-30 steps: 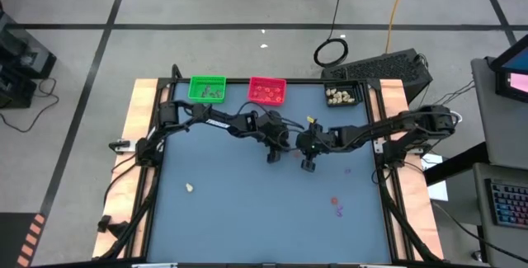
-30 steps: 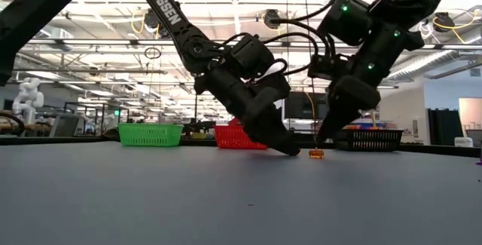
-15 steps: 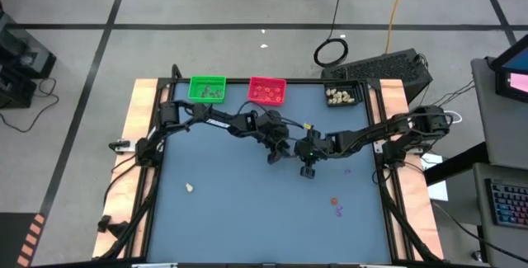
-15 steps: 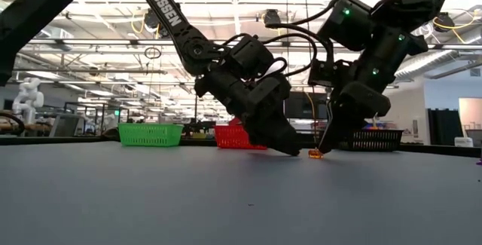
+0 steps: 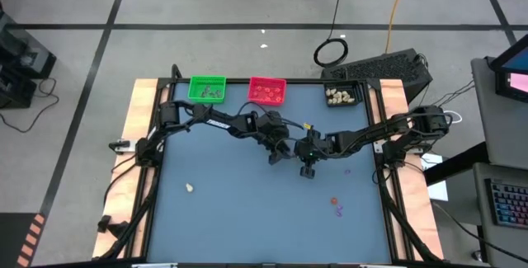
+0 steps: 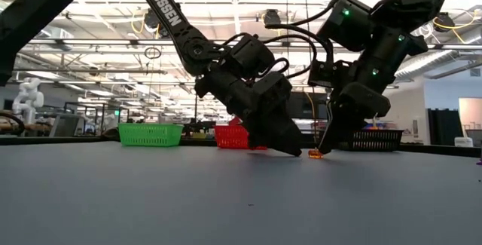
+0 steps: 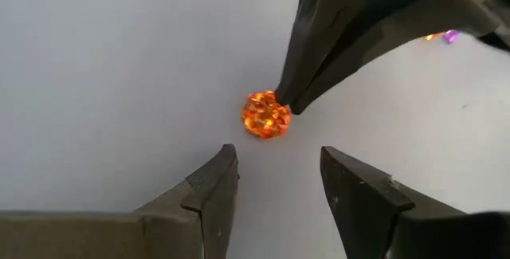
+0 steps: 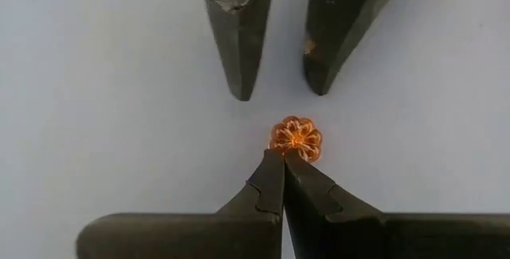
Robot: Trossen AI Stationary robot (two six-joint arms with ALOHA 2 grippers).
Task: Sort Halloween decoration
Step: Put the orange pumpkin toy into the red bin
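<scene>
1. Item under work: one orange-red trinket (image 8: 296,139), flat on the grey-blue table (image 5: 231,210) near its centre, between the two arms. It is round, with no long axis to align to.
2. Right gripper (image 8: 283,171): fingers pressed together with nothing between them. The closed tips touch the trinket's edge in both wrist views; the low view shows them at table level right beside it (image 6: 315,153). The trinket lies just ahead of these tips, not between them.
3. Left gripper (image 7: 275,175): fingers about half open and empty, low over the table. The trinket (image 7: 265,115) lies a short way ahead of the gap, slightly off its centreline and apart from both tips.
4. Governing relation, high view: the left gripper (image 5: 276,154) is at about 9 o'clock of the trinket, the right gripper (image 5: 307,166) at about 3 o'clock. The right is nearer, in contact; the left alone is open to receive.
5. Judgement: a grasp needs the trinket inside the left gap, or the right fingers reopened astride it.
6. Destination, judged: red tray (image 5: 266,91), at about 11 o'clock of the trinket on the far edge, already holds orange-red pieces.
</scene>
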